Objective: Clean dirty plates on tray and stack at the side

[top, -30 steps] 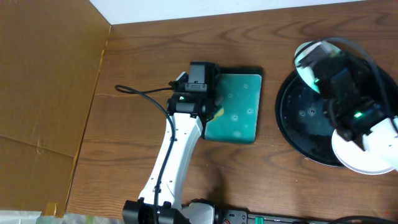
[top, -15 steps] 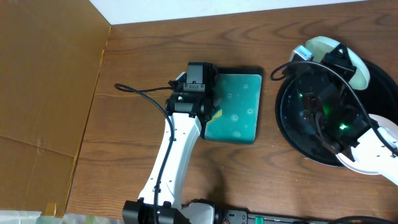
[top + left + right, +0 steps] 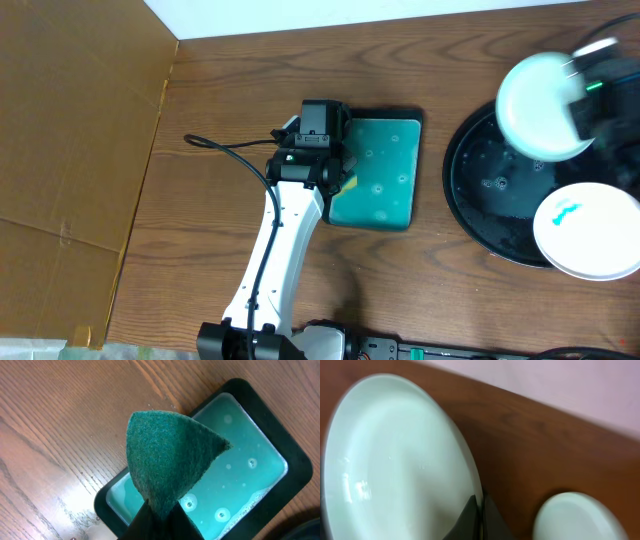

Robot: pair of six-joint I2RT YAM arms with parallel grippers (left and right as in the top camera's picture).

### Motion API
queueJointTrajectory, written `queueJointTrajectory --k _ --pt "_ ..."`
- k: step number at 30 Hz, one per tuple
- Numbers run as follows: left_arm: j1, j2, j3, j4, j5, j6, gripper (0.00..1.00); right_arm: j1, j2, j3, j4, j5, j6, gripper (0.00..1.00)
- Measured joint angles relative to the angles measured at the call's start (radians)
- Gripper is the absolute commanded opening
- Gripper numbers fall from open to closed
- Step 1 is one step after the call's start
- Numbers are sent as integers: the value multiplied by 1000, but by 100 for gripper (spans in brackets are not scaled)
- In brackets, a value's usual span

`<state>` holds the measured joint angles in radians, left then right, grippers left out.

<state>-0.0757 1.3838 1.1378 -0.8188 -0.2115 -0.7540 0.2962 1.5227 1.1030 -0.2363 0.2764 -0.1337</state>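
Small tray point(image 3: 385, 172) left of round tray point(image 3: 472, 195); plate point(image 3: 592, 232) on latter.

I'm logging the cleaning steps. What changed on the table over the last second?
The right pincer, shut on a small round white plate, swung right with its arm, off the large round black tray, and turned the plate face-up above the tray's rim. That uncovered the second white plate, which has a teal smear. Unchanged: the left pincer holds the green scouring pad over the rectangular teal tray.

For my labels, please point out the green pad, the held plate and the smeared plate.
green pad point(image 3: 167, 460), left wrist view, its middle.
held plate point(image 3: 538, 105), overhead view, face centre.
smeared plate point(image 3: 597, 242), overhead view, face below smear.
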Motion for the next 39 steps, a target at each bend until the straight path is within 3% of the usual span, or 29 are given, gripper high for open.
queueJointTrajectory --k 4,7,12,20,21,24,27,31,34,39 --pt "0 0 0 0 0 0 7 -304 -9 1 26 -367 206 1" --pt "0 0 0 0 0 0 7 -480 2 1 18 -484 291 1" --pt "0 0 0 0 0 0 7 -708 82 1 13 -537 457 2" --pt "0 0 0 1 0 0 7 -884 221 1 -42 -516 575 2" --pt "0 0 0 2 0 0 7 -889 232 1 -44 -514 579 8" --pt "0 0 0 7 0 0 7 -887 266 1 -42 -515 591 45" --pt "0 0 0 8 0 0 7 -887 293 1 -38 -516 603 67" --pt "0 0 0 8 0 0 7 -886 301 1 -32 -547 597 75" --pt "0 0 0 8 0 0 7 -886 281 1 -43 -595 595 99" --pt "0 0 0 8 0 0 7 -871 117 0 -195 -623 589 99"
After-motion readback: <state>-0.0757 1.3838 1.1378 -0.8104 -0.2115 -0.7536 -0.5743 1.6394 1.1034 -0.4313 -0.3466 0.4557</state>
